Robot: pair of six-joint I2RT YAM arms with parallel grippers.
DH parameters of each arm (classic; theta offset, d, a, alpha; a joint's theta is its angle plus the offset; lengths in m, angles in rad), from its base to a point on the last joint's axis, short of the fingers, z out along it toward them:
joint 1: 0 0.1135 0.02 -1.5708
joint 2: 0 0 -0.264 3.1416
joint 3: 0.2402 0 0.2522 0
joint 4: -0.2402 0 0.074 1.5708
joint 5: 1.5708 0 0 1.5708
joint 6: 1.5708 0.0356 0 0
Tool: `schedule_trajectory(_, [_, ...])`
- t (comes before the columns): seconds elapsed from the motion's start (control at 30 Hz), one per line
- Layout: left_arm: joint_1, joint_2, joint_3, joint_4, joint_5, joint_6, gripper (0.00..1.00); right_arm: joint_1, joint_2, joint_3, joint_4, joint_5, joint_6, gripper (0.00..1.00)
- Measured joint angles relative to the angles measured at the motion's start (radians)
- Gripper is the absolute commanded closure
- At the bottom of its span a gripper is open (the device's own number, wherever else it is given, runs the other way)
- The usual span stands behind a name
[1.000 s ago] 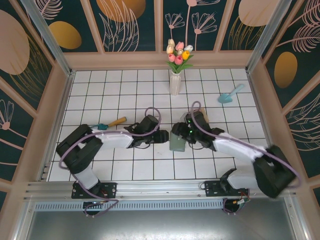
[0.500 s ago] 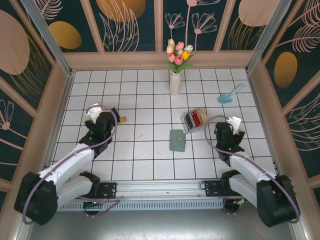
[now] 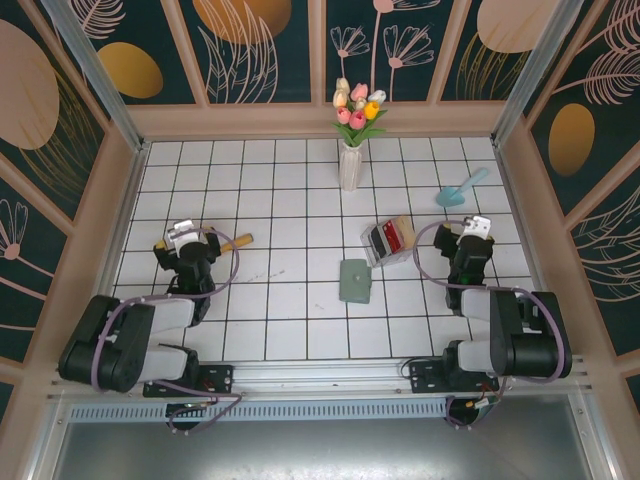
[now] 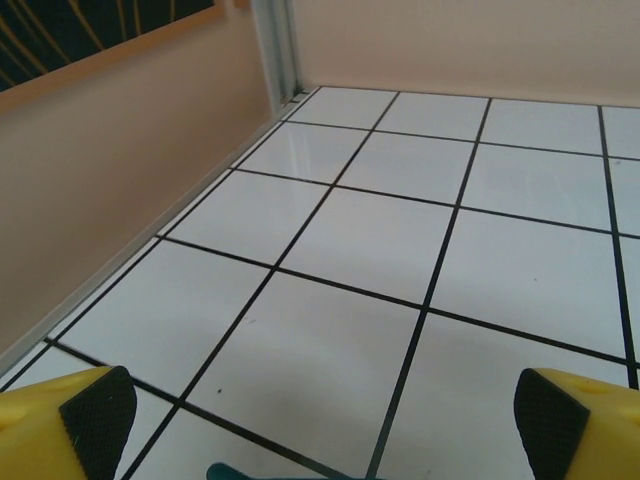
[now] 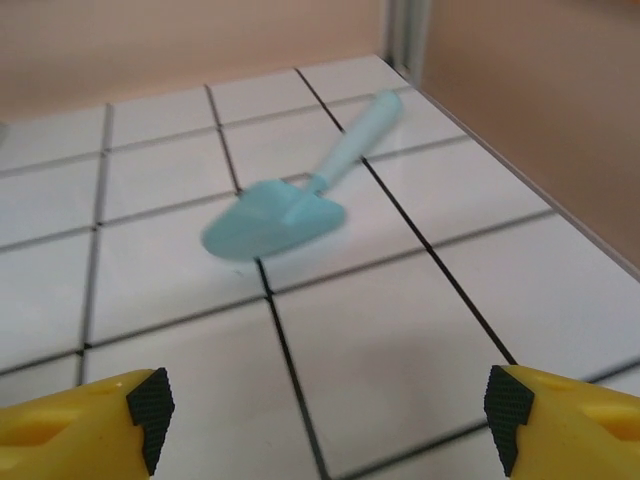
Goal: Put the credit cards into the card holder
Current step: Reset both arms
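Note:
The card holder (image 3: 354, 281) is a flat grey-green wallet lying closed on the tiles near the middle. Just behind it to the right, a clear plastic box (image 3: 400, 250) holds credit cards (image 3: 386, 239) standing on edge, red and dark ones showing. My left gripper (image 3: 186, 243) (image 4: 325, 420) is pulled back at the left, open over bare tile with nothing between its yellow fingers (image 4: 95, 410). My right gripper (image 3: 471, 238) (image 5: 325, 410) is pulled back at the right, also open and holding nothing, well apart from the box and wallet.
A white vase of tulips (image 3: 350, 160) stands at the back centre. A light-blue scoop (image 3: 459, 188) (image 5: 285, 215) lies at the back right, ahead of the right gripper. A wooden-handled tool (image 3: 236, 242) lies beside the left gripper. Walls (image 4: 120, 190) bound both sides.
Both arms have drawn back from the card holder at the centre and folded to the sides. Both grippers opened wider. The card holder stays on the tiles.

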Motion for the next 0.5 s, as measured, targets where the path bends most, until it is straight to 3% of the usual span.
schedule_trajectory(0.13, [0.077,0.099,0.014,0.162,0.118,0.032,0.01,0.012,0.034,-0.034,0.169,-0.056,0.002,0.02])
schedule_trajectory(0.27, [0.134,0.146,-0.005,0.299,0.192,0.027,0.01,0.05,0.19,-0.032,0.288,-0.063,-0.021,0.01])
schedule_trajectory(0.5, [0.14,0.153,-0.002,0.324,0.235,0.02,0.01,0.039,0.208,-0.011,0.301,-0.052,-0.01,0.01])
